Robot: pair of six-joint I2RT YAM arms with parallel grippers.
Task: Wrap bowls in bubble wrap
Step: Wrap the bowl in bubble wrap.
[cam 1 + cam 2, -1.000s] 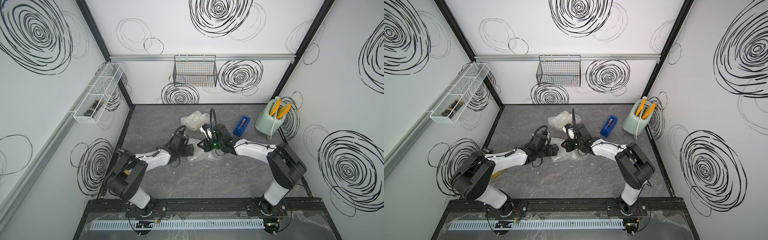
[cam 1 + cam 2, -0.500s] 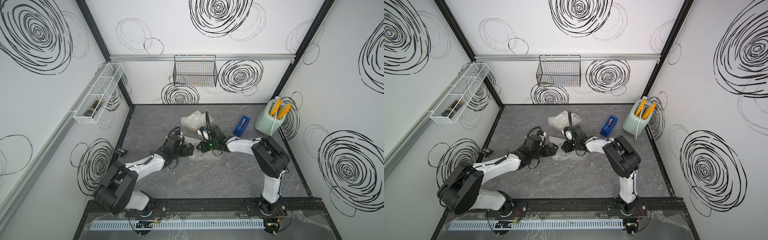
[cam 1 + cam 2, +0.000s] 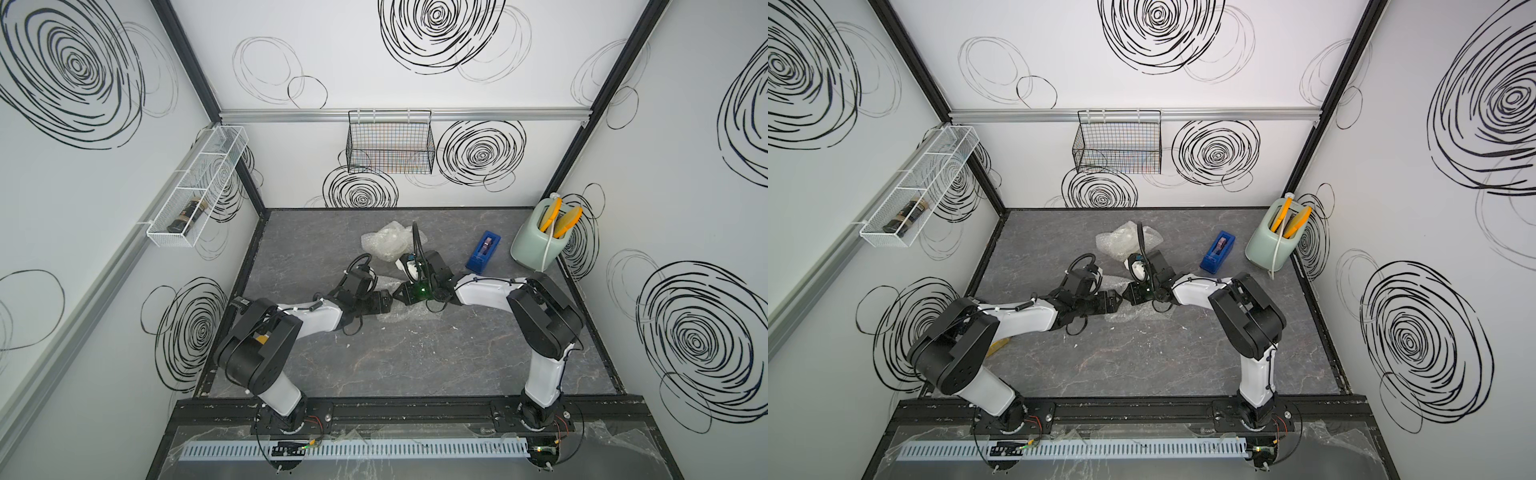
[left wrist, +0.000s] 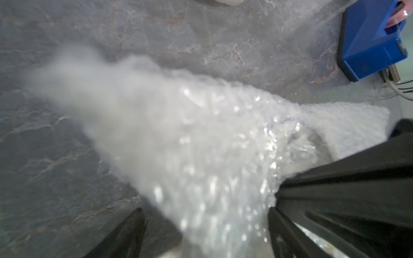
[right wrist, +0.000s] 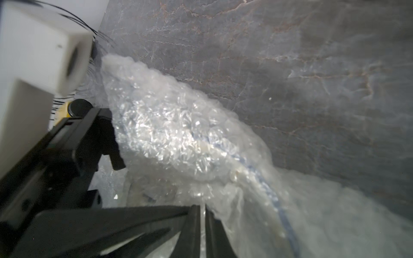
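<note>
Left wrist view: the left pincer (image 4: 204, 210) stands wide. Its two black fingers (image 4: 125, 234) sit either side of a bundle of bubble wrap (image 4: 201, 145) that runs up between them, one finger close against the film and the other clear of it. Right wrist view: the right pincer (image 5: 202, 206) is narrow, with only a slit between its tips and film showing at the slit. Whether it pinches that film I cannot tell. Through the wrap curves the blue-lined rim of a bowl (image 5: 239, 157), which lies inside the bundle on the grey marbled surface (image 3: 415, 361). In both top views the two pincers meet nose to nose over this bundle, near the middle of the surface. Behind them lies a second crumpled bundle (image 3: 388, 245); what it holds is hidden. Off to the right stand a blue tape dispenser (image 3: 483, 251) and, against the wall, a pale green jug (image 3: 534, 245).
</note>
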